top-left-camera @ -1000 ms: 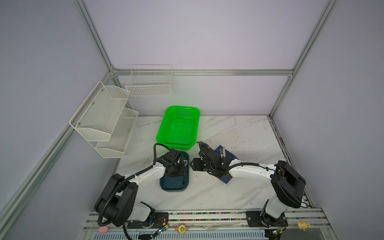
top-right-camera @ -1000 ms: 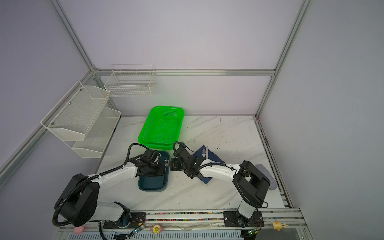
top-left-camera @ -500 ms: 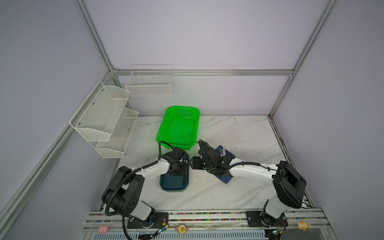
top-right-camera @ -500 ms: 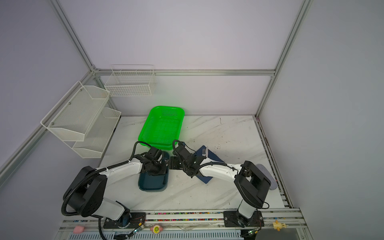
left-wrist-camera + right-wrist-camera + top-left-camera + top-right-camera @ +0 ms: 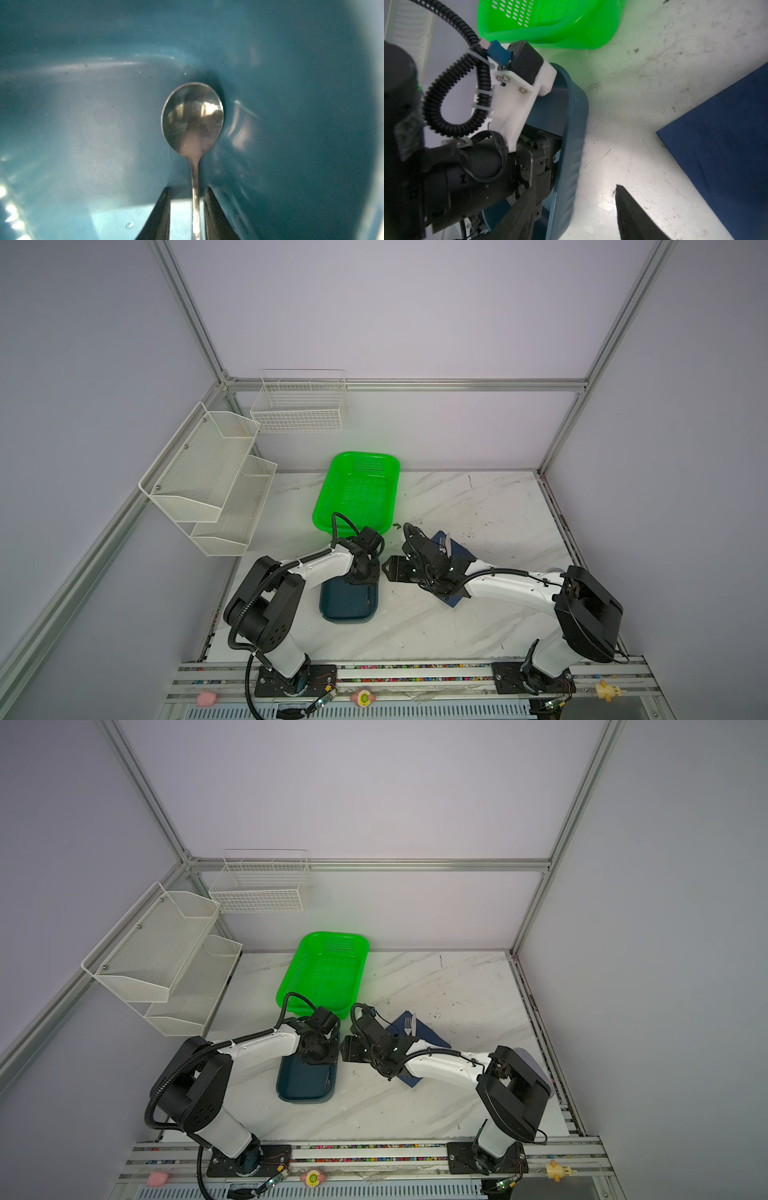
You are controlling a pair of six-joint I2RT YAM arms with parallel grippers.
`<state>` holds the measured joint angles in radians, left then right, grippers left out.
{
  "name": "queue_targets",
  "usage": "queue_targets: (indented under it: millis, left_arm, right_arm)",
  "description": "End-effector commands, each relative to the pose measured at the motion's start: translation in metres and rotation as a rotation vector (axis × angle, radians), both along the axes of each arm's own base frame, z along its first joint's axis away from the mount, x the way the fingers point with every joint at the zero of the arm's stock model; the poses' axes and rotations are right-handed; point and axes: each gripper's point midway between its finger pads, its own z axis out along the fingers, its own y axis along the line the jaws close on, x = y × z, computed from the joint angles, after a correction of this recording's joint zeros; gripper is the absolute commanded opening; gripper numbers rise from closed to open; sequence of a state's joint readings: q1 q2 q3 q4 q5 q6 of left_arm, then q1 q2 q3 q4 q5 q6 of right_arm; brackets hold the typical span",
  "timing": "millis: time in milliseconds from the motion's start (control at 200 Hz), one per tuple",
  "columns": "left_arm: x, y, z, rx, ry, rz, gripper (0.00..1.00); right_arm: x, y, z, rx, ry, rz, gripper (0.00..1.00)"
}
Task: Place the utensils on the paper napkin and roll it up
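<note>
One shiny silver spoon [image 5: 192, 118] with oval bowl

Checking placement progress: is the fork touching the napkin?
Touching. In a top view the fork lies flat on the napkin, near its far corner.

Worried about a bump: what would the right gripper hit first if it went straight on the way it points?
Probably the near rim of the teal tray, which lies right ahead of the right gripper; the left arm's wrist sits just beyond. Depth is unclear.
</note>
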<state>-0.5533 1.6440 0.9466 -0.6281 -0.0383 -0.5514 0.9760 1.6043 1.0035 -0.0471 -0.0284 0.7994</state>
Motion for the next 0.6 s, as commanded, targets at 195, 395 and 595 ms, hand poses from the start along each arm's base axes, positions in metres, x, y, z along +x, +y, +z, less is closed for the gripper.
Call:
queue_targets:
  millis: [195, 395, 595]
  left_arm:
    - [0.000, 0.020, 0.003, 0.118, -0.008, -0.032, 0.10]
    - [0.003, 0.024, 0.010, 0.134, -0.022, -0.019, 0.09]
    - [0.004, 0.020, 0.006, 0.103, 0.018, -0.049, 0.18]
  right_arm:
    - [0.008, -0.001, -0.002, 0.010, 0.015, -0.080, 0.62]
    - [0.007, 0.000, 0.001, 0.024, 0.006, -0.070, 0.62]
    - [0.006, 0.007, 0.003, 0.062, 0.001, -0.043, 0.62]
